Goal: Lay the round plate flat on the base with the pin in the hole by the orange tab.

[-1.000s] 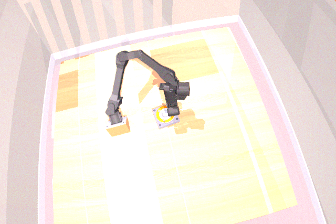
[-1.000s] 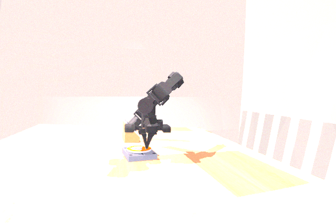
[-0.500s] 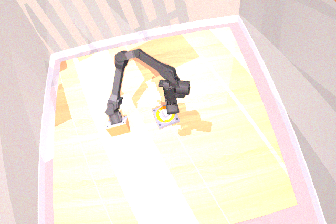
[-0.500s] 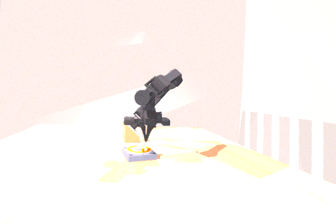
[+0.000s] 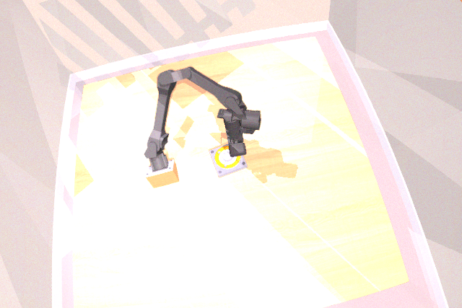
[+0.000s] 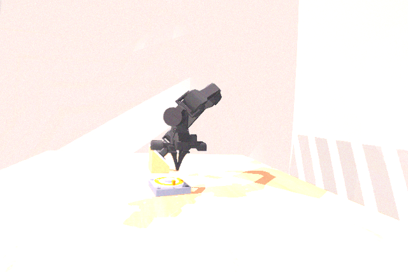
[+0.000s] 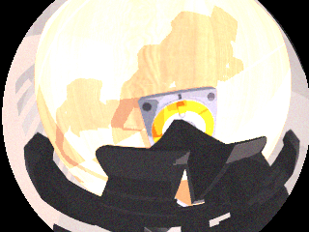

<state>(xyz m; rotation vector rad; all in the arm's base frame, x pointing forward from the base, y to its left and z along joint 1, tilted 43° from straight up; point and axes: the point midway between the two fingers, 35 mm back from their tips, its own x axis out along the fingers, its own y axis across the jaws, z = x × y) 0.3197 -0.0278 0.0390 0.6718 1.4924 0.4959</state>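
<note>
Nearest, in the exterior view: grey base (image 6: 169, 190) carrying the yellow-ringed plate (image 6: 167, 181), orange tab (image 6: 173, 181) upright. Just beyond and above, gripper (image 6: 178, 167) clenched on nothing, apparently clear of the plate. Likely stiff, light, slick; best nudged round by the tab.

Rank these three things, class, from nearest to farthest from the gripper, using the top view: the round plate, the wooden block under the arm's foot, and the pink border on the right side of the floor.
1. The round plate: just under the shut gripper, on its grey base.
2. The wooden block: off to the picture's left, under the arm's foot.
3. The pink border: far out along the right edge.
</note>
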